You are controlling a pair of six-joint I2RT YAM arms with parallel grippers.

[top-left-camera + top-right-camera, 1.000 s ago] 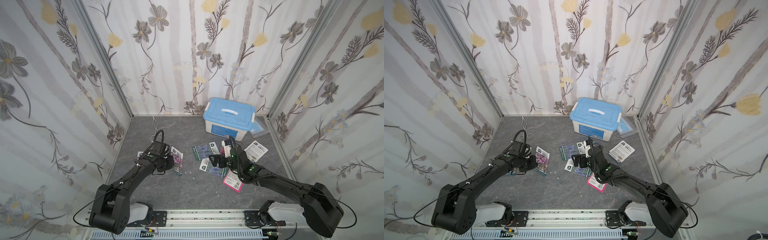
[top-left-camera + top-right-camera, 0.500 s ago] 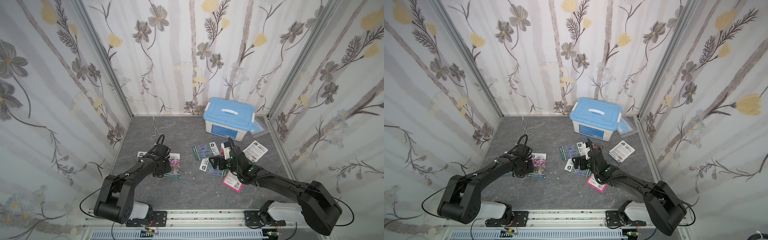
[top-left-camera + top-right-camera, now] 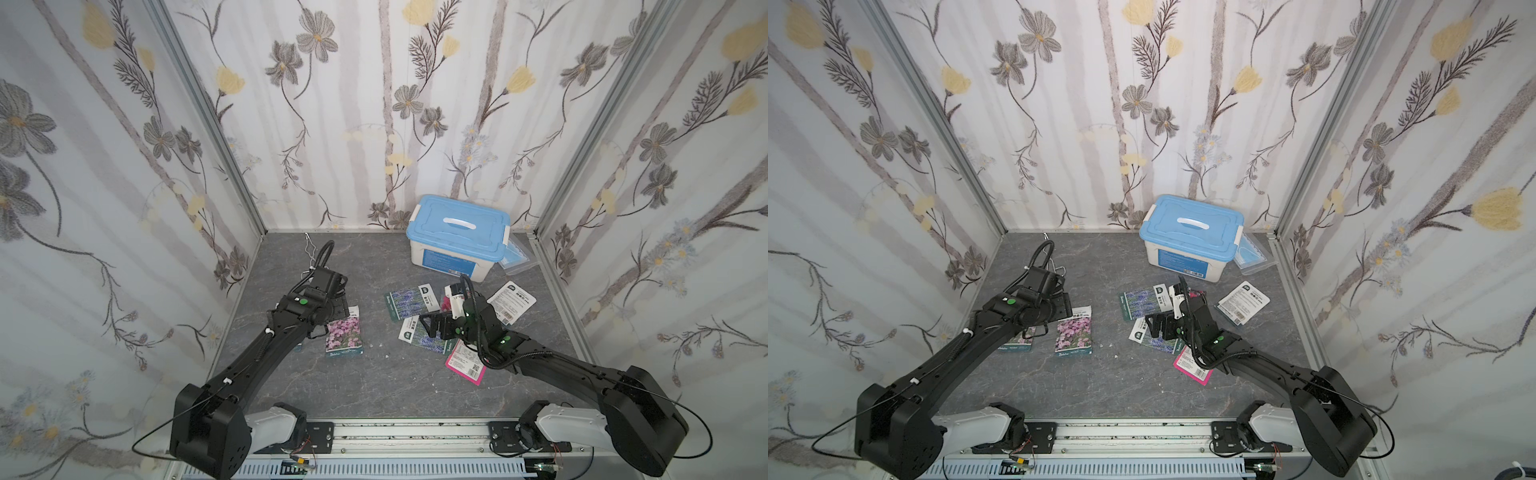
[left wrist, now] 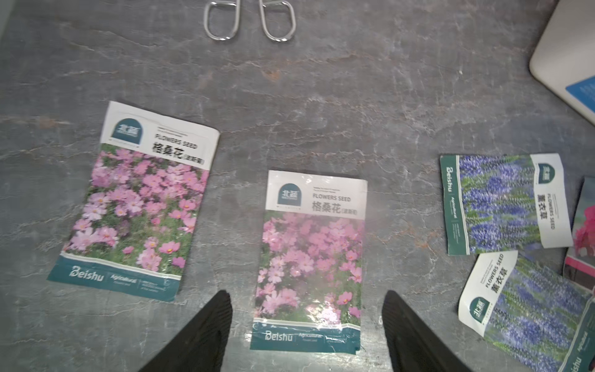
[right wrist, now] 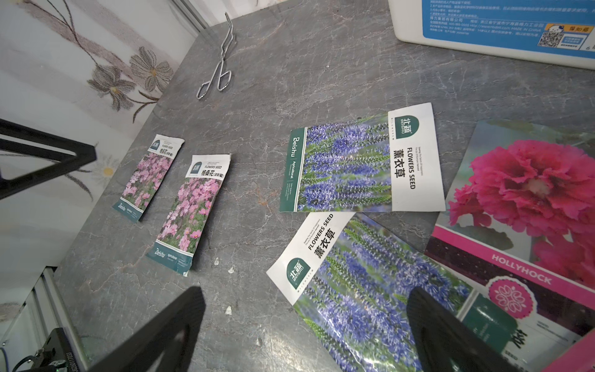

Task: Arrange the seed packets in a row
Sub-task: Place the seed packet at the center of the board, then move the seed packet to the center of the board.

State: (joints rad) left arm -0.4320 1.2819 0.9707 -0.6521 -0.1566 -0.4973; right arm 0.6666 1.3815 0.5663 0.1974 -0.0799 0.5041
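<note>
- Where the left gripper [image 4: 306, 294] hangs, its jaws stand wide apart on either side of the inner pink packet's [image 4: 310, 257] lower end and grip nothing; that packet lies flat, face up.
- Just beside it, toward the left wall, the outer pink packet [image 4: 138, 203] lies the same way, with bare table [image 3: 374, 382] between them.
- Mid-table, the far lavender packet [image 5: 354, 167] lies sideways, with the near lavender packet [image 5: 370, 290] askew at its edge.
- Over the near one, the right gripper [image 5: 306, 290] is spread fully and holds nothing.
- Beside these lies the hollyhock packet [image 5: 531, 209]; a pink-backed packet [image 3: 465, 363] sits partly under the right arm, and a white-backed packet [image 3: 512, 301] lies nearer the right wall.
- Behind stand the box [image 3: 457, 232] and the tongs [image 5: 219, 64].
</note>
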